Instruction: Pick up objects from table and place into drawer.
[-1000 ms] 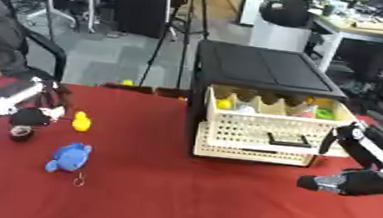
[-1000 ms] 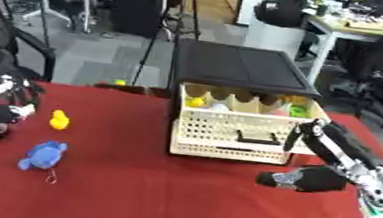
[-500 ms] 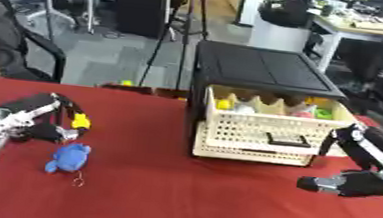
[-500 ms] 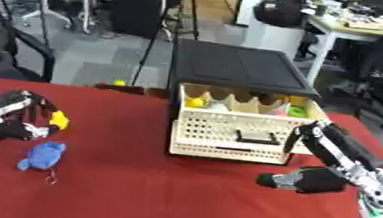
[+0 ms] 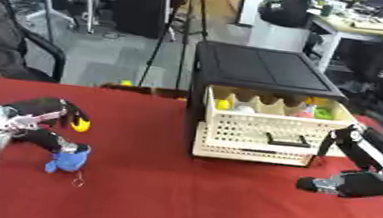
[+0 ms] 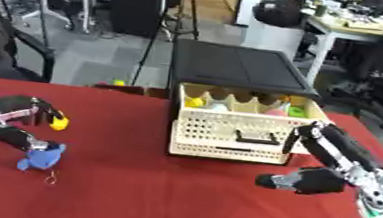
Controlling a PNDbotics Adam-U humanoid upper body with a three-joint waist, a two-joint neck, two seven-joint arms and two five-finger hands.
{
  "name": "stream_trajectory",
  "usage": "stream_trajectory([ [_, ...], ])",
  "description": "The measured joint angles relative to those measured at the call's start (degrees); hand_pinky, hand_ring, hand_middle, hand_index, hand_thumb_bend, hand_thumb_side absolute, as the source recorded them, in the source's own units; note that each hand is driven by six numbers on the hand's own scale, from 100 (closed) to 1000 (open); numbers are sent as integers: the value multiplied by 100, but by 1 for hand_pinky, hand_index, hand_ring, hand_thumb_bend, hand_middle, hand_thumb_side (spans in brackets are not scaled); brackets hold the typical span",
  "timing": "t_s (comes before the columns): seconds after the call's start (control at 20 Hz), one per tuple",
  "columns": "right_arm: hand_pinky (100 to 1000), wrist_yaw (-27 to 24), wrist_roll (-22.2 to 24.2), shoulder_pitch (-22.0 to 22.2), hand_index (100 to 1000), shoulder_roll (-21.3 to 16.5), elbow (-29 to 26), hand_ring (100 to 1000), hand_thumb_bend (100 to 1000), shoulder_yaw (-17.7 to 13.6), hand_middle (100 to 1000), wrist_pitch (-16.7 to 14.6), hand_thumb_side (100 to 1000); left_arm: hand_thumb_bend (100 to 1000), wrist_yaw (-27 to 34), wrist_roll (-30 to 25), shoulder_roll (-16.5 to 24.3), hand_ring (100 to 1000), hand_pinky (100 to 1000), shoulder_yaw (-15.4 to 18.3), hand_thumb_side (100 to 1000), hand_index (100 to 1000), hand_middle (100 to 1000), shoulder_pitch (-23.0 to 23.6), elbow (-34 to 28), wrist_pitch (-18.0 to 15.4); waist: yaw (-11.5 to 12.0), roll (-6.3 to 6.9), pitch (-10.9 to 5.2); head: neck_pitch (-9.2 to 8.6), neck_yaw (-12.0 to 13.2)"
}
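Observation:
A yellow duck (image 5: 80, 122) and a blue soft toy (image 5: 70, 159) with a small ring on a string lie on the red table at the left. My left hand (image 5: 29, 114) comes in from the left, open. Its upper fingers reach the duck and its thumb lies against the blue toy. A cream perforated drawer (image 5: 267, 133) stands pulled out of the black cabinet (image 5: 260, 70). Inside it lie yellow, white, pink and green things. My right hand (image 5: 353, 184) hangs above the table in front of the drawer's right corner, fingers pointing left and holding nothing.
The red tablecloth (image 5: 186, 196) runs from the drawer to the near edge. A person sits beyond the table's far left corner. A small yellow-green ball (image 5: 126, 82) lies on the floor behind the table. Office chairs and a tripod stand further back.
My left hand has moved right from the table's left edge and now spans the duck and the blue toy. Neither toy has shifted. The right hand has stayed still.

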Motion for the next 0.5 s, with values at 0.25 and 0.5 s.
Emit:
stream_trajectory([
  [0.25, 111, 0, 15, -1, 529, 33, 22, 100, 914, 1, 100, -15, 609, 577, -482, -38, -54, 614, 540, 114, 833, 863, 673, -2, 51, -293, -10, -13, 5, 0, 0],
  [0.5, 112, 0, 20, -5, 529, 43, 24, 100, 915, 2, 100, -20, 606, 545, -962, 268, -126, 609, 537, 193, 837, 863, 664, 2, 155, -371, -23, -26, 39, -1, -3],
])
